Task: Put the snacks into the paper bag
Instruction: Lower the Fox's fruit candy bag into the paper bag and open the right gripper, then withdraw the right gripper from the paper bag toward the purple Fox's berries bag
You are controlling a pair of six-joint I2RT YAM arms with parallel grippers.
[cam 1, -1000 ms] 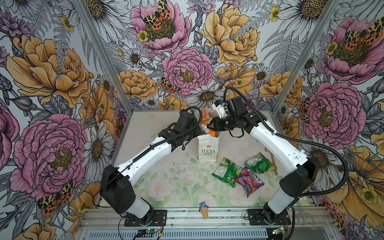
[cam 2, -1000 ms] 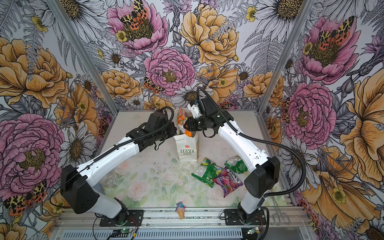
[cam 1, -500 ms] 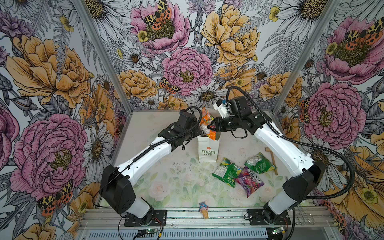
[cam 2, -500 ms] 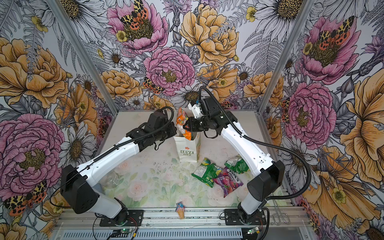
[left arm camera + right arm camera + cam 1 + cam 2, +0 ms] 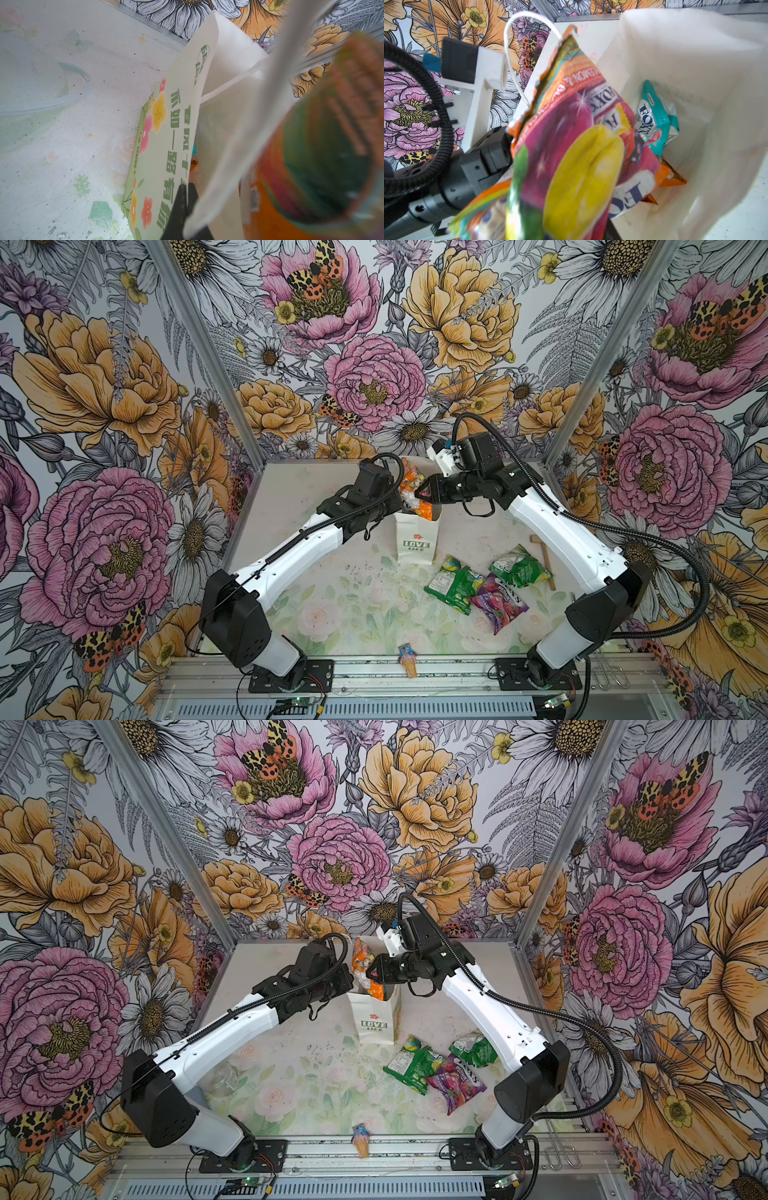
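Everywhere floral walls (image 5: 374, 377), pale floral tabletop (image 5: 357, 605)

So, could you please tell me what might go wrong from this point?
1. The pink-yellow packet in the right gripper is only partly inside the paper bag and sits close to a cord handle. It could snag there or flop outside when released.
2. The bag is tall and light, and the left gripper seems to pinch only its rim. Pushing the packet down could tilt or crumple it.
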